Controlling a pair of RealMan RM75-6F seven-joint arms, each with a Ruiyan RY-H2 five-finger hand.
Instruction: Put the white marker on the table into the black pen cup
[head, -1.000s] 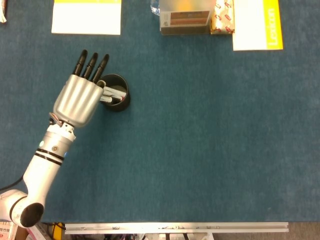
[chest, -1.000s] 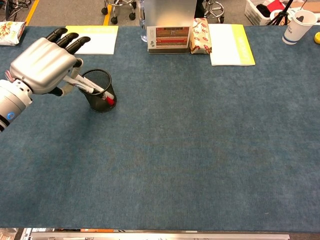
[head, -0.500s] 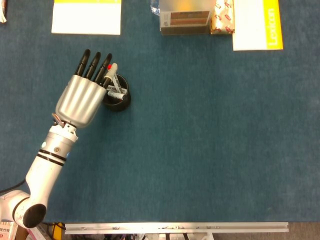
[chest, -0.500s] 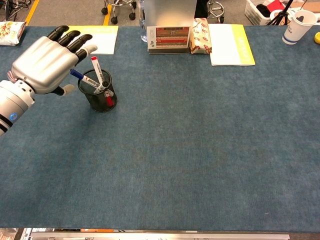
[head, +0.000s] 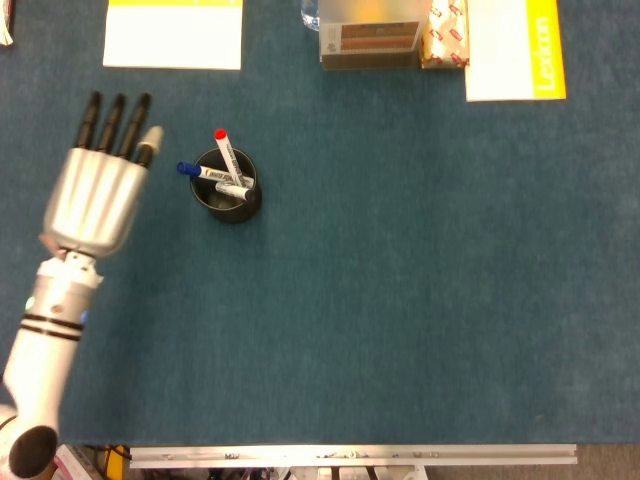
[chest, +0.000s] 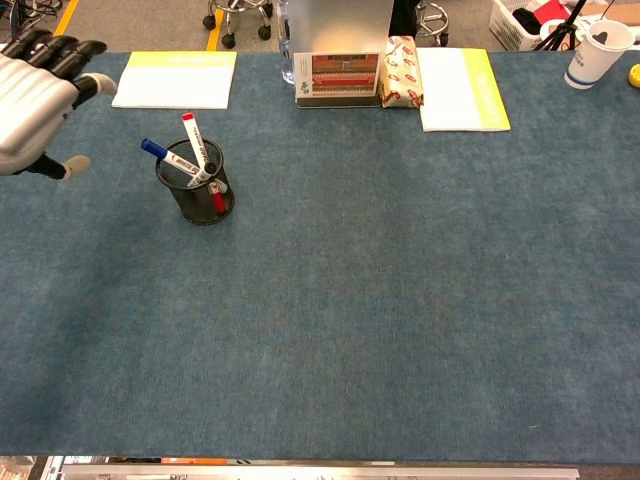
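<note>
the left hand (head: 95, 195) is empty, fingers spread, at nine o'clock of the cup (head: 228, 190). three markers (chest: 193, 150) stand tilted inside it; a careless sweep back could tip the cup.

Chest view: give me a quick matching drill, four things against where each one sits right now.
Things:
1. black pen cup
2. red-capped marker
3. left hand
4. paper cup

Places:
A. far right corner of the table
B. empty, at the left edge, apart from the pen cup
C. on the blue cloth, left of centre
D. standing in the pen cup, cap up

Pairs: 1-C, 2-D, 3-B, 4-A
</note>
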